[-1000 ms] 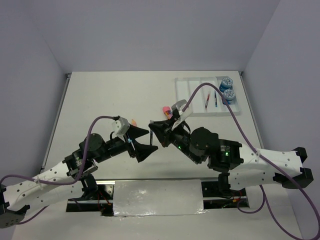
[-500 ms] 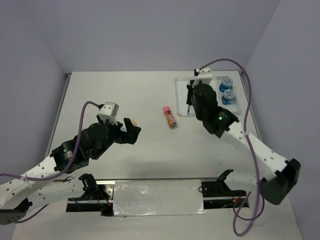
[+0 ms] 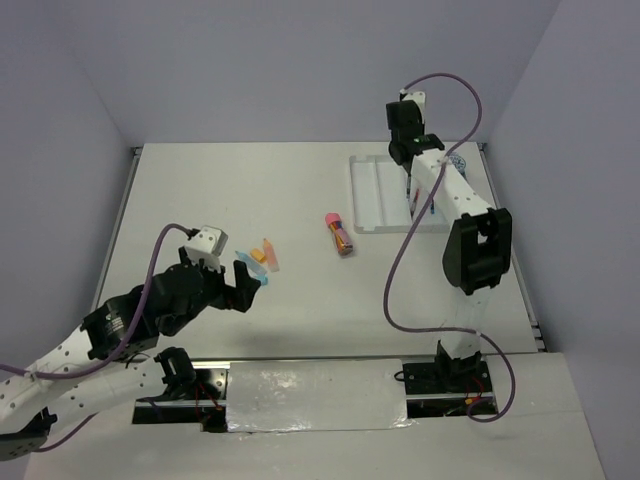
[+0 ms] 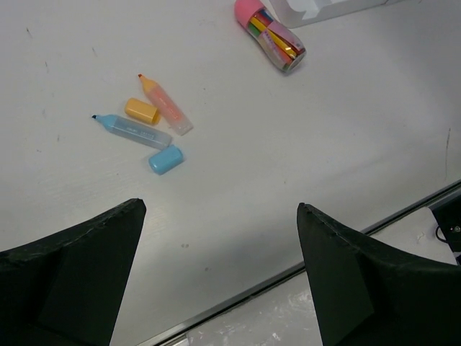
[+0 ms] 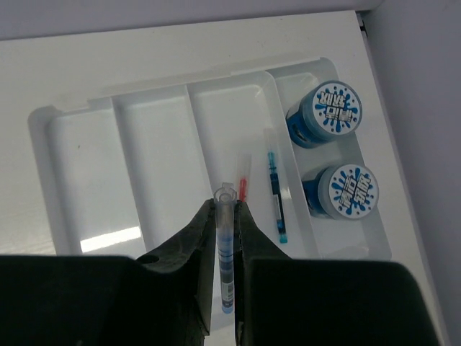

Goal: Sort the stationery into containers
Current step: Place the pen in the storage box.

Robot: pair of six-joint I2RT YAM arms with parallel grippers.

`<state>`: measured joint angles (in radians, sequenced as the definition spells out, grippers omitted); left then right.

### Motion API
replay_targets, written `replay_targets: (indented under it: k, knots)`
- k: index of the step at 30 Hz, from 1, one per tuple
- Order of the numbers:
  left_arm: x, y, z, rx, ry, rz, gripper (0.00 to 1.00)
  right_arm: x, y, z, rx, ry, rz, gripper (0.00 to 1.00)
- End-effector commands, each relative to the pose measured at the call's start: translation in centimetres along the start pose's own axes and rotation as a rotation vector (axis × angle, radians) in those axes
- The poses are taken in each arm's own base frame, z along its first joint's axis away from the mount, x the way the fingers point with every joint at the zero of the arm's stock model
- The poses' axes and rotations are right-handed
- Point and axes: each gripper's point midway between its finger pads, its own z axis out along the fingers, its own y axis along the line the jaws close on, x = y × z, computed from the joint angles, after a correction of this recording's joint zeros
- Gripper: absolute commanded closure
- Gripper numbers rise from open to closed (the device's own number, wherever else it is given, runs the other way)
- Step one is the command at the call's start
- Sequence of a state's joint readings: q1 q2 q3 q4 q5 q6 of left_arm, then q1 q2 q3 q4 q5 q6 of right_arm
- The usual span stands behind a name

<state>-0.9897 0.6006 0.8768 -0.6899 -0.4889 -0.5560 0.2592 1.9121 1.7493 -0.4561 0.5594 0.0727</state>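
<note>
1. right gripper [image 5: 227, 216] is clenched on a thin translucent-blue plastic pen [image 5: 227, 277]. The pen lies along the slot between the fingers, with its end poking out past the tips.
2. Directly under those tips is the flat white plastic tray with four long compartments [image 5: 75, 180]. The pen end is over the compartment that holds a thin red pen [image 5: 243, 189] and a thin teal-blue pen [image 5: 275, 198]. The next compartment, to the right of the fingers, holds two round blue patterned-top rolls [image 5: 325, 114].
3. left gripper [image 4: 220, 245] is released, jaws wide apart, grasping nothing, above the table.
4. Ahead of the left fingers, close together, are an uncapped orange marker [image 4: 167, 107], a loose orange cap [image 4: 142, 111], an uncapped light-blue marker [image 4: 135, 132] and a loose light-blue cap [image 4: 166, 159]. Further ahead and to the right is a pink-capped clear tube [image 4: 272, 34].
5. Risk, right: if dropped from this height the pen could bounce or roll, then end up across a divider or on top of the red pen.
6. Risk, left: the markers and caps are crowded, so wide jaws may catch two at once or knock a cap away. The bare tips could mark the table.
</note>
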Motion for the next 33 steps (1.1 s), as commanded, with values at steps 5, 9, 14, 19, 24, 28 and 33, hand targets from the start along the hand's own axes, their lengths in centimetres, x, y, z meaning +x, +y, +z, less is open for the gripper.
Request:
replay_targets:
  k: [5, 9, 14, 19, 24, 28, 33]
  knots:
    - [1.1, -0.4, 1.6, -0.027, 0.072, 0.052, 0.01, 0.4, -2.9, 4.0, 0.059, 0.099, -0.004, 1.00]
    - [1.5, -0.9, 1.8, -0.006, 0.088, 0.061, 0.01, 0.8, -3.8, 5.2, 0.051, 0.106, 0.015, 1.00]
    - [1.1, -0.7, 1.3, 0.000, 0.063, 0.039, 0.01, 3.4, -3.6, 7.1, 0.066, 0.154, -0.013, 1.00]
    - [0.7, -0.6, 0.8, 0.014, 0.036, 0.026, 0.01, 5.9, -4.2, 9.5, 0.169, 0.191, -0.014, 1.00]
    - [0.5, -0.6, 0.7, 0.019, 0.029, 0.024, 0.01, 6.6, -4.0, 10.4, 0.172, 0.199, -0.016, 0.90]
    - [0.7, -0.6, 0.8, 0.012, 0.038, 0.029, 0.01, 8.1, -3.4, 11.0, 0.152, 0.235, -0.024, 0.76]
    - [0.7, -0.6, 0.7, 0.016, 0.032, 0.024, 0.01, 9.8, -3.3, 11.5, 0.153, 0.274, -0.024, 0.59]
